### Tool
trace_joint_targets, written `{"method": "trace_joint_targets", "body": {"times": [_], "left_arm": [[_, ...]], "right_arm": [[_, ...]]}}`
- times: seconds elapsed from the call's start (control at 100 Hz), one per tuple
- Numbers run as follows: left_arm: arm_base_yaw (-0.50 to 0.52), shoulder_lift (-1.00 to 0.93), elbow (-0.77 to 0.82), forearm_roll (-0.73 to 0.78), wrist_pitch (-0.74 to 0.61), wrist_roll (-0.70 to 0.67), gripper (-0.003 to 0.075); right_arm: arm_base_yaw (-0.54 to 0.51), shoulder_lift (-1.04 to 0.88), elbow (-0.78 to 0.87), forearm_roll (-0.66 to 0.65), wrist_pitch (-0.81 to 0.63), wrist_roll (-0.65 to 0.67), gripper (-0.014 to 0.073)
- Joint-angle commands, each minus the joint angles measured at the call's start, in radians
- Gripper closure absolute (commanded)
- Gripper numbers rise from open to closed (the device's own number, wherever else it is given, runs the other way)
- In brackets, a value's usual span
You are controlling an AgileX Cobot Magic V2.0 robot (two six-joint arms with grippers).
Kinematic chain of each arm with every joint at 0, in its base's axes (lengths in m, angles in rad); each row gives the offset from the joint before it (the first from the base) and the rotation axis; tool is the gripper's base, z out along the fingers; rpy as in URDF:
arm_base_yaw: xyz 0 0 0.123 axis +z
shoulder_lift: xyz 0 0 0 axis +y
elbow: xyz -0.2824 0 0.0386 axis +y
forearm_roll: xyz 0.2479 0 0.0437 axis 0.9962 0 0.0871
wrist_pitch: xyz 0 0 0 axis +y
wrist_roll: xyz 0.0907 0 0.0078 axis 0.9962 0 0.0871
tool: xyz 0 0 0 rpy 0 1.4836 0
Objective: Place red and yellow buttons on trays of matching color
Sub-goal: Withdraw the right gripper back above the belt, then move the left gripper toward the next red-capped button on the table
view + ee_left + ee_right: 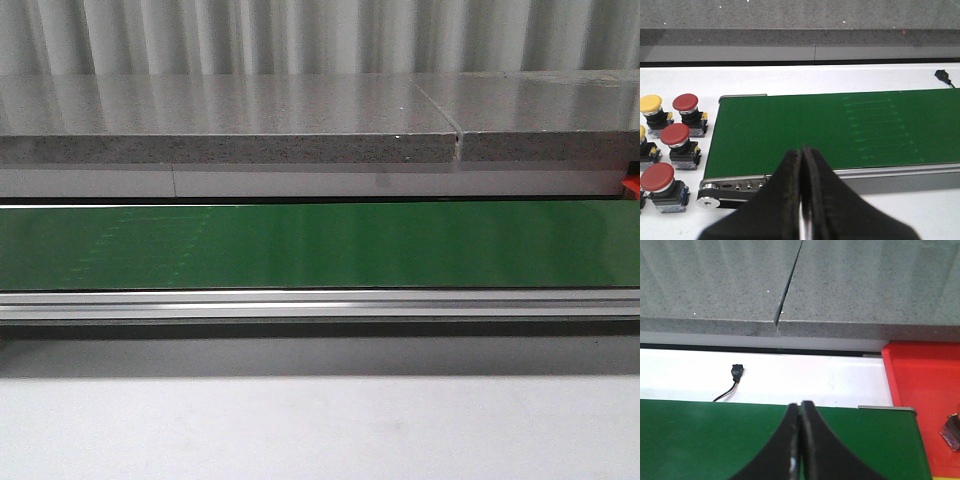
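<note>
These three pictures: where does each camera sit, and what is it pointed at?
Front view: faces forward over the green belt; no arm shows.
Left wrist view: on the left arm, over the belt's end, beside red buttons and yellow buttons; left gripper shut.
Right wrist view: on the right arm, over the belt's other end, by the red tray; right gripper shut.
Shared: all see the belt.

Front camera low, close, facing green belt (320,245); both wrist views overlook belt.

Both tools (801,165) (799,412) have black, curved, tapering fingers, seemingly matte plastic.
</note>
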Motion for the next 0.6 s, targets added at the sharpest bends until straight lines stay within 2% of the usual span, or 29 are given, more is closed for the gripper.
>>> {"method": "trace_joint_targets", "body": {"times": [0.0, 0.59], "left_arm": [[-0.006, 0.006, -0.027, -0.007, -0.071, -0.005, 0.0741], [-0.006, 0.008, -0.027, -0.007, -0.084, -0.005, 0.0741]], "right_arm": [[0.003, -0.009, -0.029, 0.003, -0.068, -0.013, 0.0718], [0.003, -0.009, -0.029, 0.003, -0.068, -0.013, 0.0718]]}}
